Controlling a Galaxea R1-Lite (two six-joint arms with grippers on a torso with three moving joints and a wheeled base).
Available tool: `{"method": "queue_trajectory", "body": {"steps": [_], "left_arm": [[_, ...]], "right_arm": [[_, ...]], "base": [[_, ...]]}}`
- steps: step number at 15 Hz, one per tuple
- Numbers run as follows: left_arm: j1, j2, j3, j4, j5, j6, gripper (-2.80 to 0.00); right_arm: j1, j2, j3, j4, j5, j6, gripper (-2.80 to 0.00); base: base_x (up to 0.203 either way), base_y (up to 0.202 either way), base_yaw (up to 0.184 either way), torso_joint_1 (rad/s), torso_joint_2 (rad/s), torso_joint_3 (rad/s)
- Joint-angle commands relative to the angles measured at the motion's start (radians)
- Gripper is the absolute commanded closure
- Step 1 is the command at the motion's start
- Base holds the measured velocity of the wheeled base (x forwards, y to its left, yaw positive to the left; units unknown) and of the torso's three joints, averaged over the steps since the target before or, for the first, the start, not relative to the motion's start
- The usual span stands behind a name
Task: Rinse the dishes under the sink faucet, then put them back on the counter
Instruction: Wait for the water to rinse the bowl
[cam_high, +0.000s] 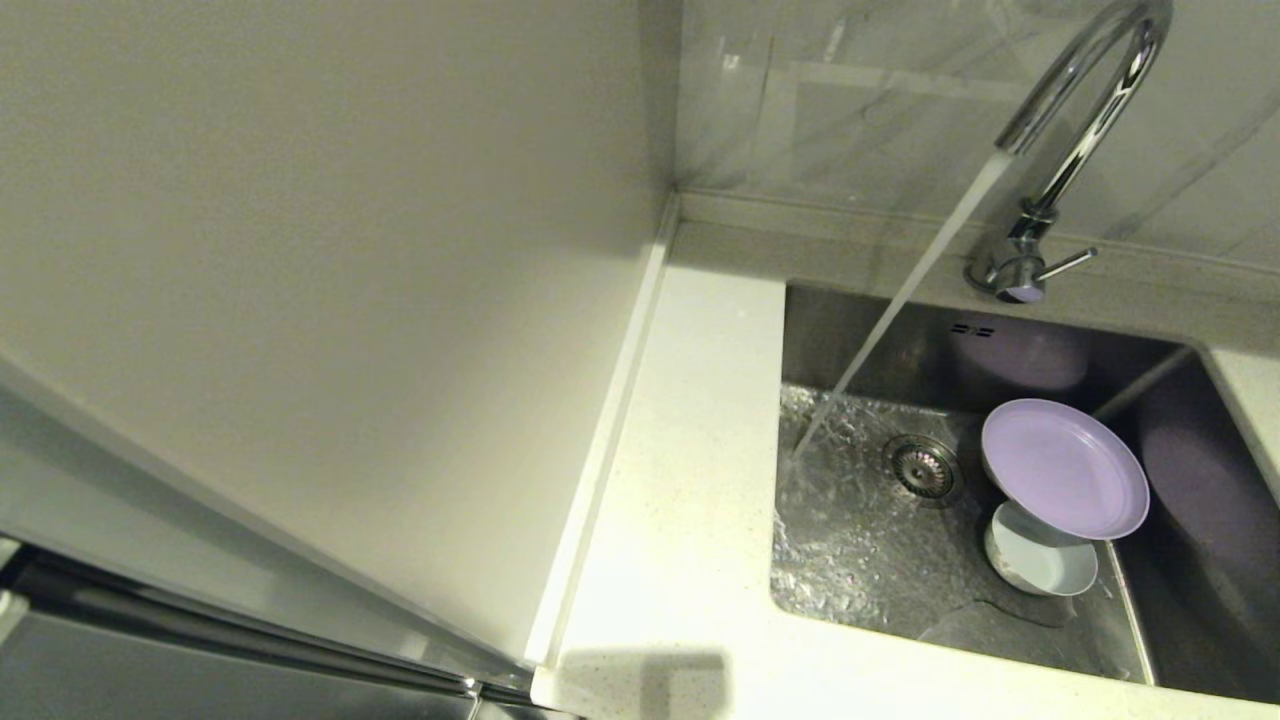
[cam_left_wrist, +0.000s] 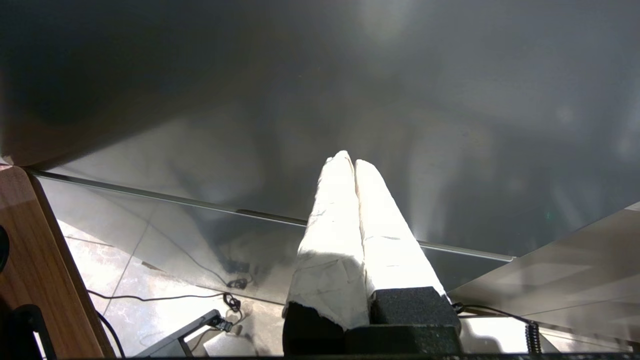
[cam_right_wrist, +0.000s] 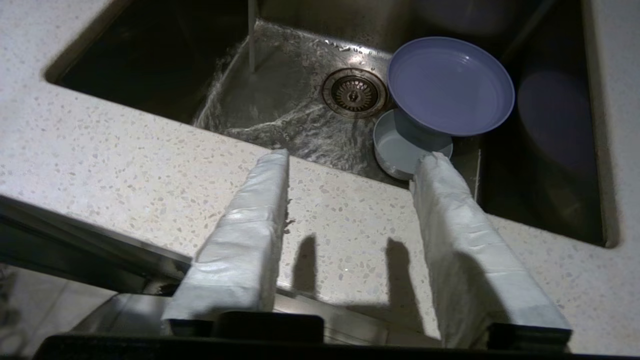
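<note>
Now plate (cam_high: 1064, 468) tilted atop bowl (cam_high: 1040, 563) in sink (cam_high: 860, 560); right gripper (cam_right_wrist: 354, 162) fingers apart, left gripper (cam_left_wrist: 348, 161) fingers together.

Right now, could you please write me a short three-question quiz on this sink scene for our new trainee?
1. True or false: water is running from the faucet into the sink.
2. What does the lilac plate lean on? A) the counter B) the bowl C) the drain strainer
3. Fill in: the right gripper hovers open and empty over the ____.

Key
1. True; the stream lands beside the drain strainer.
2. B; the plate sits tilted on the bowl, inside the sink.
3. counter, at the sink's front edge. The left gripper is shut, parked away from the sink.
</note>
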Motion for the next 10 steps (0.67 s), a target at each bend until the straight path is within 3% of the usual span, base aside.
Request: {"method": "queue_trajectory", "body": {"steps": [1,3,10], "left_arm": [[0.0,0.0,0.003,0.0,0.0,-0.001,0.0],[0.0,0.0,0.003,0.0,0.0,-0.001,0.0],[0.0,0.0,0.003,0.0,0.0,-0.001,0.0]], "right_arm": [[0.0,0.0,0.002,-0.001,-0.016,0.023,0.0],[0.0,0.0,0.002,-0.003,-0.04,0.062,0.0],[0.0,0.001,0.002,-0.003,-0.04,0.062,0.0]], "base": [[0.0,0.0,0.0,0.0,0.0,0.0],[0.0,0.0,0.0,0.0,0.0,0.0],[0.0,0.0,0.0,0.0,0.0,0.0]]}}
